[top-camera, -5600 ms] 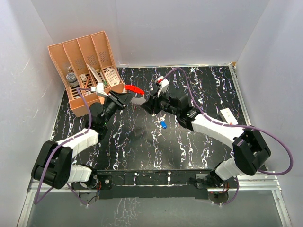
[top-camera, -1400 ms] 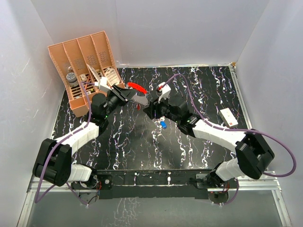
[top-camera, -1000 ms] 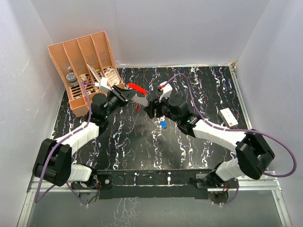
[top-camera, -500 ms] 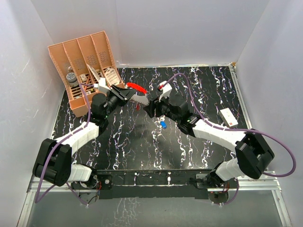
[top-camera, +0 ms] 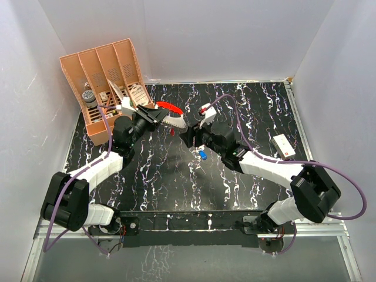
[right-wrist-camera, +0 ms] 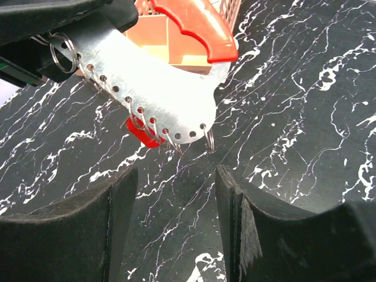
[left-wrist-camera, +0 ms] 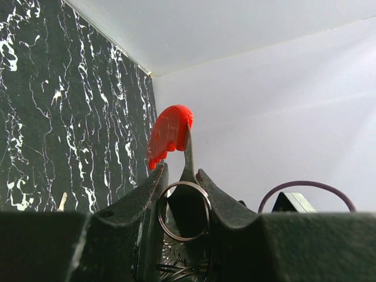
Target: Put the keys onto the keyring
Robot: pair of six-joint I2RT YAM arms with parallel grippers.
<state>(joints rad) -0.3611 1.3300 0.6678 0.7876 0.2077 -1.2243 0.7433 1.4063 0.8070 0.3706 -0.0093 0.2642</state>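
The step in hand is threading a key onto the keyring [right-wrist-camera: 153,76]. The left gripper [top-camera: 154,114] is clamped on one end of it and holds it up above the table [top-camera: 247,111], out in front of the other arm. The right gripper [right-wrist-camera: 175,173] sits just below and in front of it, fingers spread wide with nothing between them.

The keyring is a flat, curved silvery plate with a red grip along its top edge. A line of holes runs along its lower edge, some of them carrying small wire loops [right-wrist-camera: 166,134]. From the left wrist it shows edge-on, as a thin blade pinched between the fingers.

The red key [right-wrist-camera: 143,132] sits right at that lower edge, partly behind the plate. It already hangs from a loop.

The blue key [top-camera: 202,155] lies on the table near the right arm, apart from the keyring, so it is not yet on. The next move probably calls for the right gripper to drop to it and pinch its small head cleanly. It must then be steered onto a free loop while the left arm holds the plate steady.
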